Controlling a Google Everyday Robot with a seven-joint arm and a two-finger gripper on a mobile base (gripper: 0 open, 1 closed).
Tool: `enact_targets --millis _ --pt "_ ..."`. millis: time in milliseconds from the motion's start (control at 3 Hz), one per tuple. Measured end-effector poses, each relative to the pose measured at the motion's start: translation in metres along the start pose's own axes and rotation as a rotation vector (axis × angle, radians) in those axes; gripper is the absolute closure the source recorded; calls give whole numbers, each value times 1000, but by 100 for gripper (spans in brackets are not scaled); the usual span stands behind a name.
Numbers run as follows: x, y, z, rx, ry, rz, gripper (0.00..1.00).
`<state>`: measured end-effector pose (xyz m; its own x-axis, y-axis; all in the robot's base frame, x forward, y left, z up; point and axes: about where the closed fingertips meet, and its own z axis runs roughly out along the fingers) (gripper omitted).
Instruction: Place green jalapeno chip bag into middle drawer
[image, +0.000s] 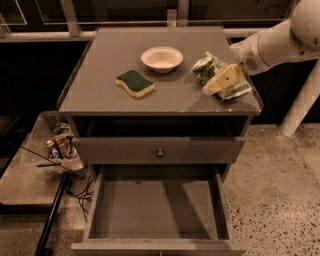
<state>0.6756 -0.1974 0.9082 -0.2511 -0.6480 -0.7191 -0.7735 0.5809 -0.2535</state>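
Observation:
The green jalapeno chip bag (206, 66) lies crinkled on the right side of the cabinet top (110, 55), near its right edge. My gripper (212, 87) reaches in from the right on a white arm (272, 45) and sits right over the bag, covering its middle. The middle drawer (155, 212) is pulled out below, with a bare grey floor and nothing in it.
A white bowl (161, 58) and a green-and-yellow sponge (135, 82) sit on the cabinet top, left of the bag. A shut drawer front with a round knob (160, 152) is above the open drawer. A low side table (25, 175) with small items stands at the left.

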Motion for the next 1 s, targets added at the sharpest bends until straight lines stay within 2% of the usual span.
enact_targets --millis 333,1000 --pt "1 -20 19 -12 -13 -30 0" --pt "24 -40 36 19 32 -37 0"
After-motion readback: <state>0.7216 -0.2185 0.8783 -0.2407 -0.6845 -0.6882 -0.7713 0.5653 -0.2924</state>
